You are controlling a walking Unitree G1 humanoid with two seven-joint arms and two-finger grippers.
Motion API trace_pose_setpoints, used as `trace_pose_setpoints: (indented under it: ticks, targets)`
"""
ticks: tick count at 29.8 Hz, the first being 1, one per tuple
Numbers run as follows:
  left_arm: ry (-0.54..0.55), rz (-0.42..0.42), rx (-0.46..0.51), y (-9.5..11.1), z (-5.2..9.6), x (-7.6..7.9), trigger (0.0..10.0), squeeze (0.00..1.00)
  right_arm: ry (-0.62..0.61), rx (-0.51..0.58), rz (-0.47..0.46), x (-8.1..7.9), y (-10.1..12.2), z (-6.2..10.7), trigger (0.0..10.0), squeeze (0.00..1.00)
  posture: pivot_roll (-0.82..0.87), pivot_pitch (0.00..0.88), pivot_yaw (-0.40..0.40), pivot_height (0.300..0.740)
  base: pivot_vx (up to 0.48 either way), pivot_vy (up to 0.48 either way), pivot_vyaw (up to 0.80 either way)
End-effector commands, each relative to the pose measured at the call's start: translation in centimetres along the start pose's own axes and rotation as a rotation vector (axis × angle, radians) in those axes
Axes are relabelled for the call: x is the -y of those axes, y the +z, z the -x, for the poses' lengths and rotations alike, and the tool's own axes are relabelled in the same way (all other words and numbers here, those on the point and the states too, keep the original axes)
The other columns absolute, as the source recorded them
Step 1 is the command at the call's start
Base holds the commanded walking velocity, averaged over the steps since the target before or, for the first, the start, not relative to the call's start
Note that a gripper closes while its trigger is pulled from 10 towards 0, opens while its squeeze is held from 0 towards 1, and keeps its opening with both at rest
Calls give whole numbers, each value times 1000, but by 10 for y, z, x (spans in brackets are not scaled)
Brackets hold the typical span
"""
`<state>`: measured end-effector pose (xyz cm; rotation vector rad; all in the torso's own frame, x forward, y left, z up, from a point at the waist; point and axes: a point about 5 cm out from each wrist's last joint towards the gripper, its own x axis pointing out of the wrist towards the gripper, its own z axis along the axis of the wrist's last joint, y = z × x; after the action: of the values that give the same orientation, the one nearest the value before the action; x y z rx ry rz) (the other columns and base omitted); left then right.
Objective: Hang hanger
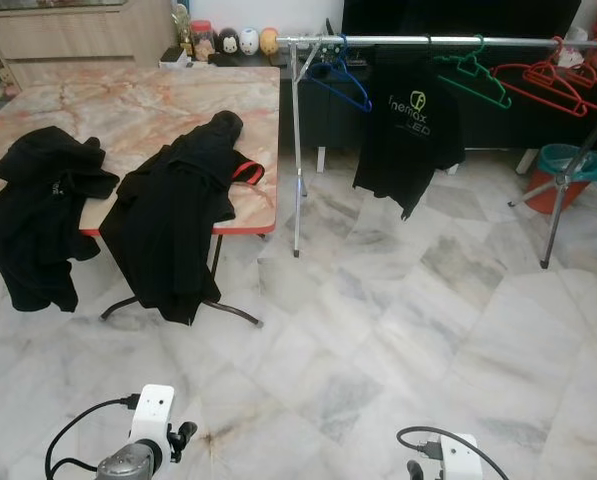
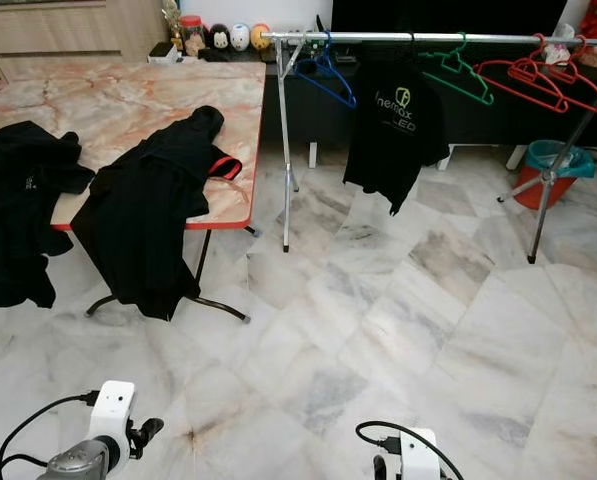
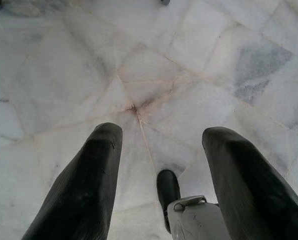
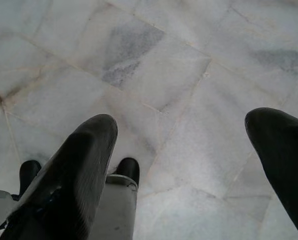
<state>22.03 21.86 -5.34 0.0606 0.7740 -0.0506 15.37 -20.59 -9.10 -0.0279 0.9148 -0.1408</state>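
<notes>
**A:** How should the robot do this well?

**B:** Walk up to the desk [image 1: 178, 110] first. The black jacket [image 1: 173, 225] on its near edge has red trim on its sleeve (just a bit shows). Lift the jacket, then carry it right to the rail [image 1: 428, 41].

**A:** Where are the fingers?

**B:** Both hang low over the marble floor [image 1: 378, 330], well apart from the jacket. The left gripper [image 3: 158, 150] and right gripper [image 4: 183, 135] are spread wide, holding nothing.

Red hangers [image 1: 563, 80] cut off at right edge; shirt [image 1: 410, 130] logo partly readable.
</notes>
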Motion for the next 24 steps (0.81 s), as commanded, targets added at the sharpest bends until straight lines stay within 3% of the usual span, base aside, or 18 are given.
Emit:
trace_pose_setpoints:
  ticks: [1,11,24]
  targets:
    - [17,32,1,-2,0,1,10000,0,-10,3,-18,0,-1,1,10000,0,70,0,6,740,0,0,0]
    - [26,53,-27,-10,0,6,10000,0,-9,0,-18,1,-3,1,10000,0,38,0,3,740,0,0,0]
    - [45,65,-52,-19,3,2,10000,0,-8,-10,-25,0,-6,2,10000,0,29,0,13,740,0,0,0]
